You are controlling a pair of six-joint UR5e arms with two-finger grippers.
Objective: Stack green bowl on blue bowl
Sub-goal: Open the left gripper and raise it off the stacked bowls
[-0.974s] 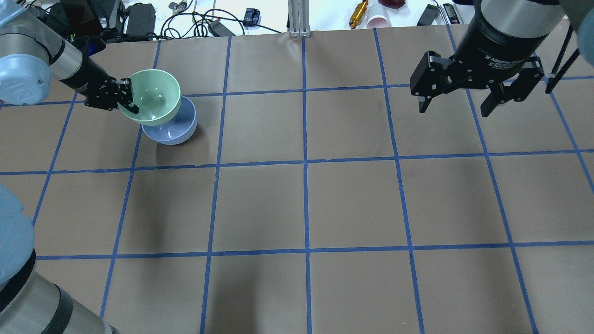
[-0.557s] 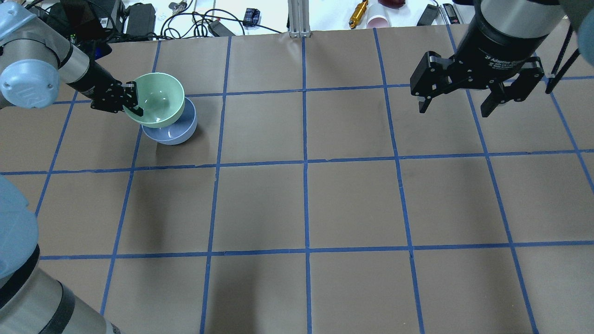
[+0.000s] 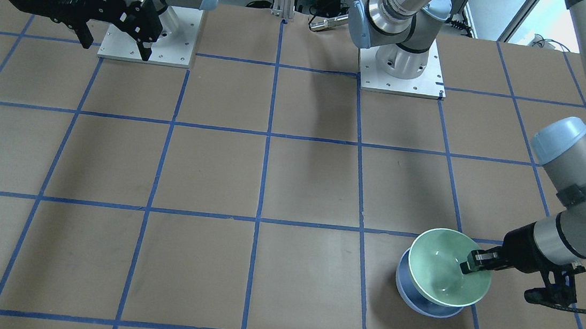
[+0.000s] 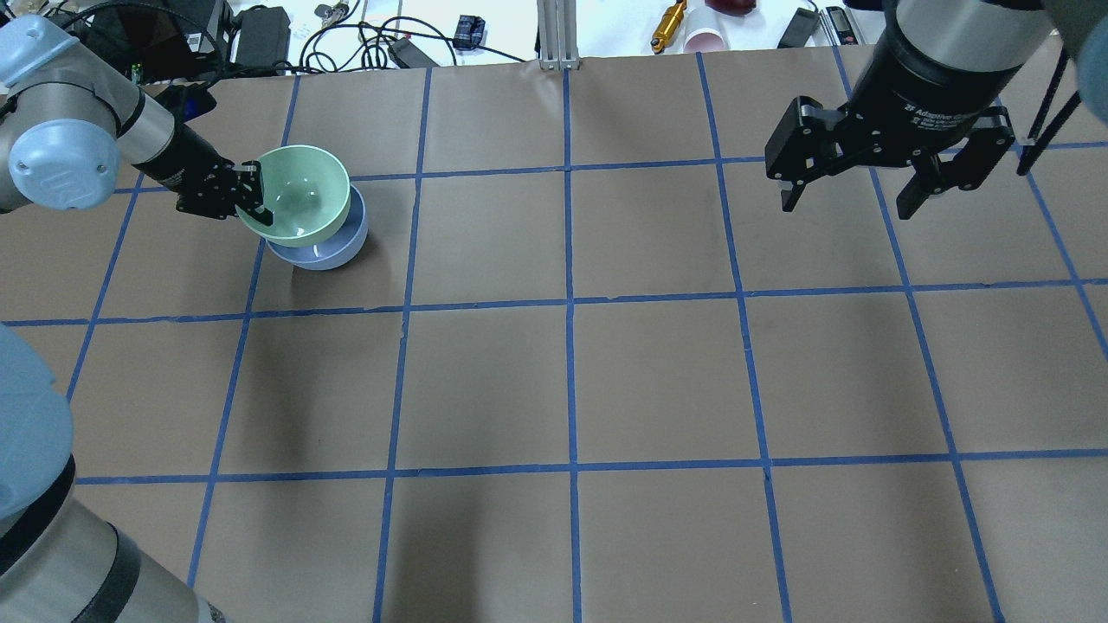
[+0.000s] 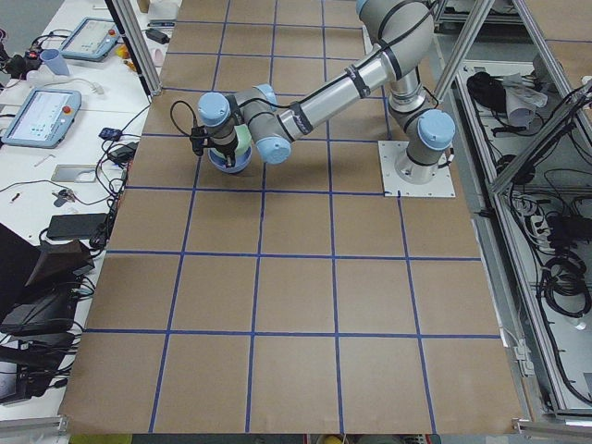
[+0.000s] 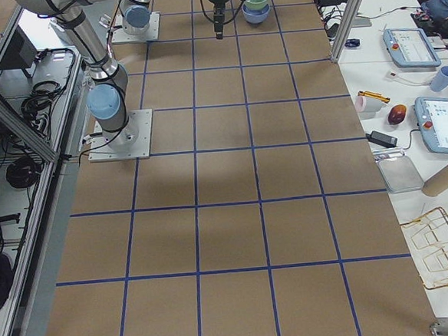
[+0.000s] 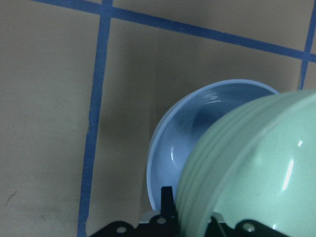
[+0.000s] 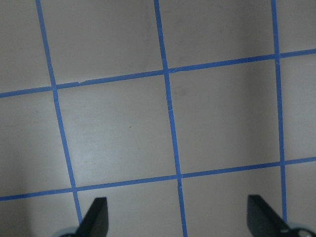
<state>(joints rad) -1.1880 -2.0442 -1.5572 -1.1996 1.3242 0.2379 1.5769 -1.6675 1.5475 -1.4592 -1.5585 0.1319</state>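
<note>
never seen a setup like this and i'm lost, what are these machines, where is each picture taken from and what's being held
These are two robot arms, each ending in a two-finger gripper, at a brown paper-covered table marked into squares with blue tape. The pictures all show one moment: one from above and behind the robot, one facing it, one from each end of the table, and one from a camera on each wrist. The left gripper pinches the rim of a glossy mint-green round bowl, holding it off-centre over a glossy periwinkle-blue round bowl that sits on the table. The right gripper hangs open and empty above the table.
</note>
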